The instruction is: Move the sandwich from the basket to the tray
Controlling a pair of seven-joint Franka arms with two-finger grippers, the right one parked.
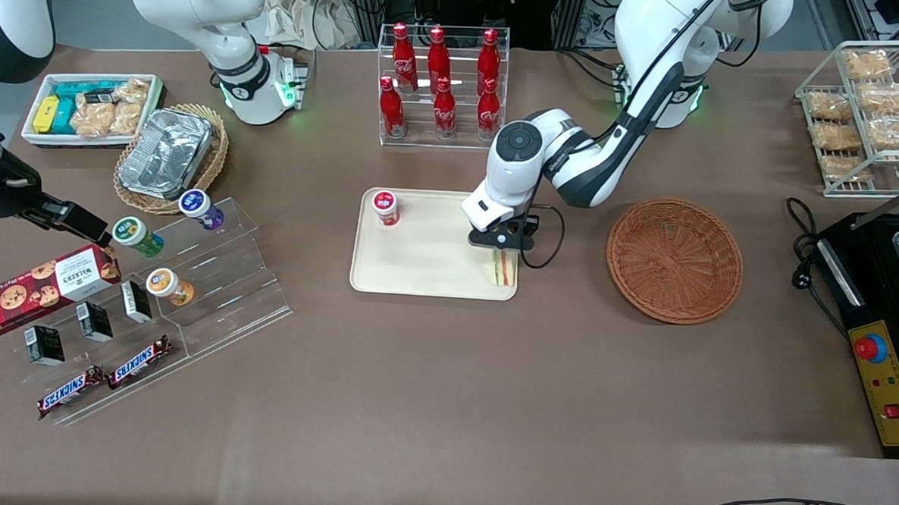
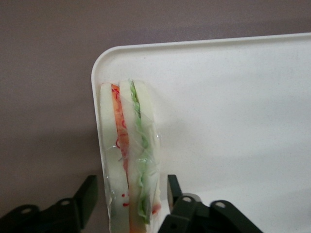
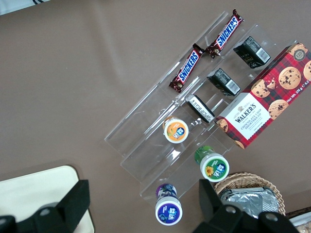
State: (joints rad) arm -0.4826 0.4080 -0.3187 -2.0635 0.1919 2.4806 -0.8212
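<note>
I see the sandwich (image 1: 503,268) standing on edge in the tray (image 1: 419,243), at its near corner toward the basket (image 1: 674,260). My gripper (image 1: 502,249) sits right over it, jaws spread wide with a gap on either side of the bread. A red-lidded cup (image 1: 385,206) stands in the tray's farther corner.
</note>
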